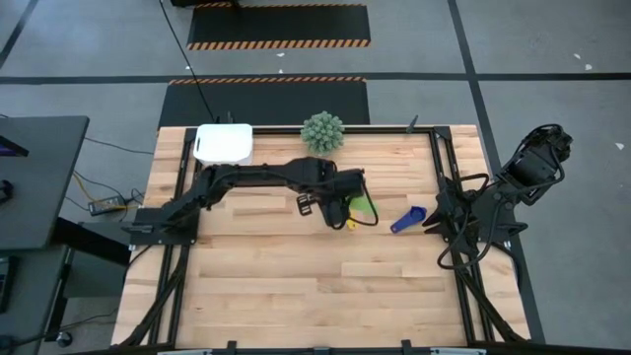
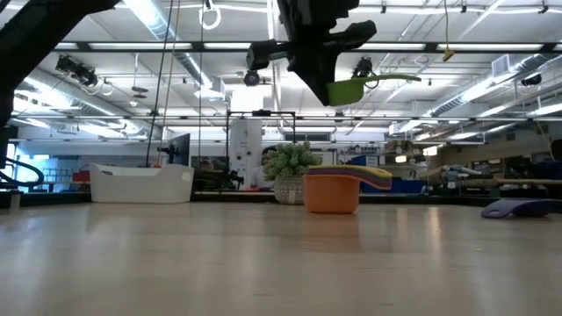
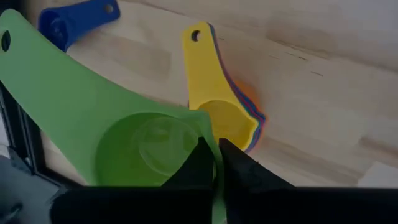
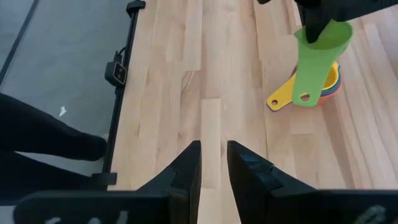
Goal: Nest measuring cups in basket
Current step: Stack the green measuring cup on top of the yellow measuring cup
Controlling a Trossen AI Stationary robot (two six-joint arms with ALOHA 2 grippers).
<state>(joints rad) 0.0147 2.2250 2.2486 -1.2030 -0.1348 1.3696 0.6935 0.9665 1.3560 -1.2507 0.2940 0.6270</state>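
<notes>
Green cup (image 3: pixel 143 146), one, tool-pinched (image 3: pixel 214 163).

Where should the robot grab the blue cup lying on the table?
By its flat handle, coming straight down. The blue cup lies apart from the nested stack, low on the wood, with its handle stretched out and nothing crowding it. The idle right end effector is nearer.
</notes>
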